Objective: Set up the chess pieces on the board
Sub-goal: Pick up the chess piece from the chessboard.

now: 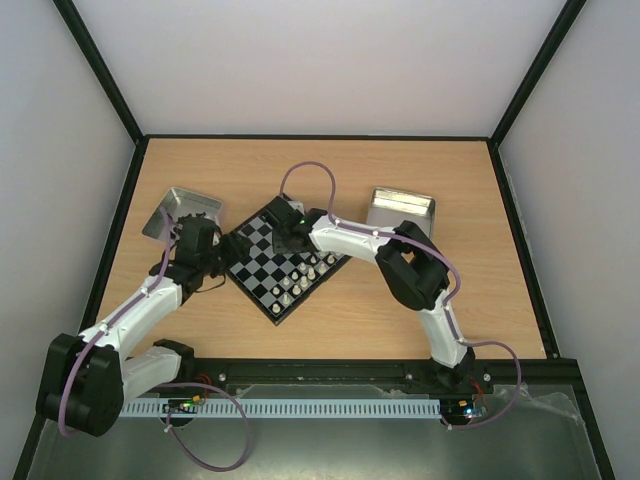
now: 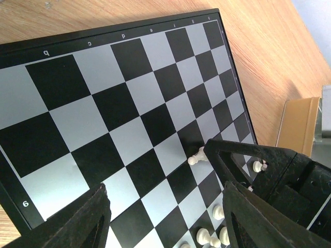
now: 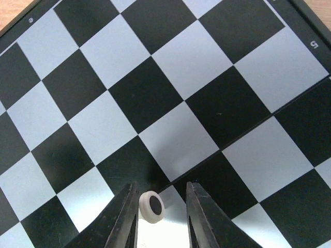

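Observation:
The black and grey checked board (image 1: 256, 256) lies at an angle on the wooden table. Several small white chess pieces (image 1: 303, 276) stand along its near right side. My right gripper (image 1: 292, 238) hovers low over the board's middle, jaws apart. One white piece (image 3: 151, 206) sits tilted between its fingers, base towards the camera, touching only the left finger (image 3: 124, 217). The left wrist view shows that piece (image 2: 198, 156) leaning beside the right gripper. My left gripper (image 2: 165, 192) is wide open and empty above the board's (image 2: 103, 103) left part, also seen from above (image 1: 214, 258).
A shallow metal tray (image 1: 180, 212) stands left of the board, behind my left gripper. A second metal tray (image 1: 401, 210) stands to the right and also shows in the left wrist view (image 2: 300, 126). White walls enclose the table.

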Controlling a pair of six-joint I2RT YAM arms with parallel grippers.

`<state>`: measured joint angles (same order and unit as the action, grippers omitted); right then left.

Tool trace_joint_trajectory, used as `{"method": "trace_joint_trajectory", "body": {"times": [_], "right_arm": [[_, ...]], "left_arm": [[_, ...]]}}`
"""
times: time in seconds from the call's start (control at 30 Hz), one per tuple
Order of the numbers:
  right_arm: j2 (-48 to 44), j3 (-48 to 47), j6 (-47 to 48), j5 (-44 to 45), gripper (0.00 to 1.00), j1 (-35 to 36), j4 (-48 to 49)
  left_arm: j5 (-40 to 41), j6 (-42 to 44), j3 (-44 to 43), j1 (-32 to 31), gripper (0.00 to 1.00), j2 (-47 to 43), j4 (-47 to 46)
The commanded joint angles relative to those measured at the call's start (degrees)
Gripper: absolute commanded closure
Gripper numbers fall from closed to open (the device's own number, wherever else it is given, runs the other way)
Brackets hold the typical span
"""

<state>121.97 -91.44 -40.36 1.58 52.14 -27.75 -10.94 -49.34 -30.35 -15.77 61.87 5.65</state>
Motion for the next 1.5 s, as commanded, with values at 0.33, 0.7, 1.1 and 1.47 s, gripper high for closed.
{"method": "trace_joint_trajectory", "body": {"times": [0.33,0.7,1.1,1.47], "right_arm": [[2.3,0.5,-8.4,-1.7,0.76,-0.2,1.0],[3.7,0.6,-9.1,-1.4,0.89,-0.2,0.9],[-0.6,6.1,-11.7,-8.3,0.94,-1.1,6.9],[-2.6,11.2,-13.9,-23.3,0.94,-2.8,14.6]], "left_arm": [[-0.5,0.2,0.9,0.3,0.39,-0.5,-0.9],[-1.5,0.3,1.1,0.3,0.39,-0.5,-1.6],[-8.2,-2.1,7.0,0.3,0.38,-0.3,-11.9],[-15.5,-6.7,13.3,0.2,0.37,4.2,-26.4]]}}
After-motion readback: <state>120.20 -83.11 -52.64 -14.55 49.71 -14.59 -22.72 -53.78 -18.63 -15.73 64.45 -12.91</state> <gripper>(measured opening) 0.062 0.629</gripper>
